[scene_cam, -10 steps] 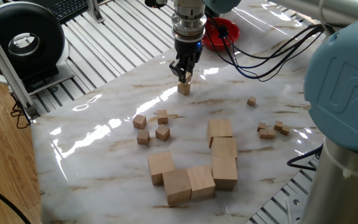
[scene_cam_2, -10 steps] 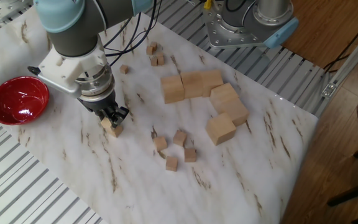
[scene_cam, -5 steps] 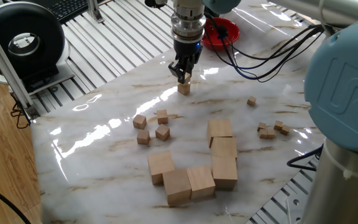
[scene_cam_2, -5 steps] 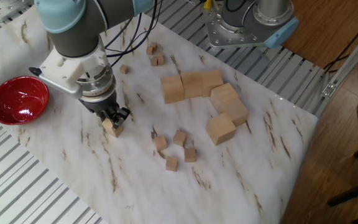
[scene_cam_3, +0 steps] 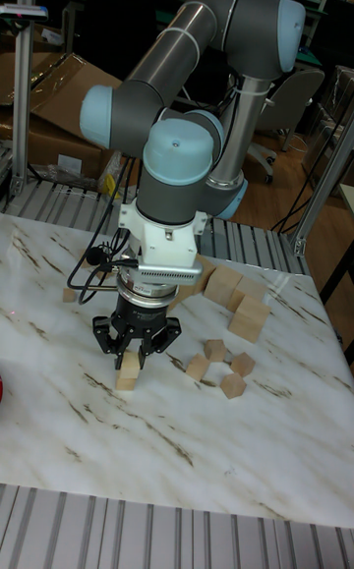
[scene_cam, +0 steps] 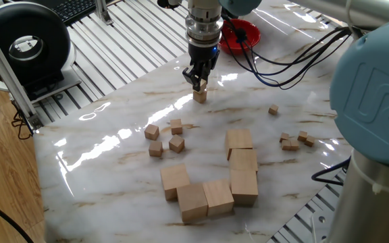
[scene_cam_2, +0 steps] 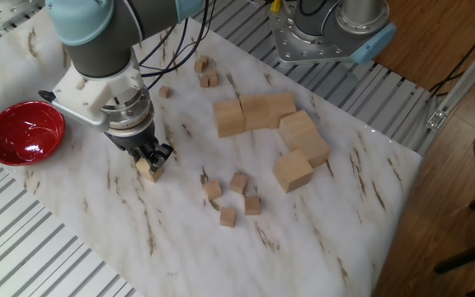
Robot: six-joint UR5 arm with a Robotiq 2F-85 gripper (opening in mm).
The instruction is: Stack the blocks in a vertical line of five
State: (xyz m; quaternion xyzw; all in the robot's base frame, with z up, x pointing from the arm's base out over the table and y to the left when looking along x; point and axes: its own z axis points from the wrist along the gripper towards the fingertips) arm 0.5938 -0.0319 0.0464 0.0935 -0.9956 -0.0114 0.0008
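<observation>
While seemingly gripping, hand (scene_cam_3: 130,358) tops blocks (scene_cam_3: 126,378).

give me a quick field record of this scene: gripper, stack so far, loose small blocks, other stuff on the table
gripper: over the stack, fingers around a small block
stack: two small blocks, the upper one between the fingers
loose small blocks: four, clustered apart from the stack
large cubes: six, grouped together
tiny cubes: a few near the table edge
red bowl: beside the arm

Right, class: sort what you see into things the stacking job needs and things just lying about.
Needed: tool; two-block stack under the tool; four loose small blocks.

Lying about: large cubes; tiny cubes; red bowl.
</observation>
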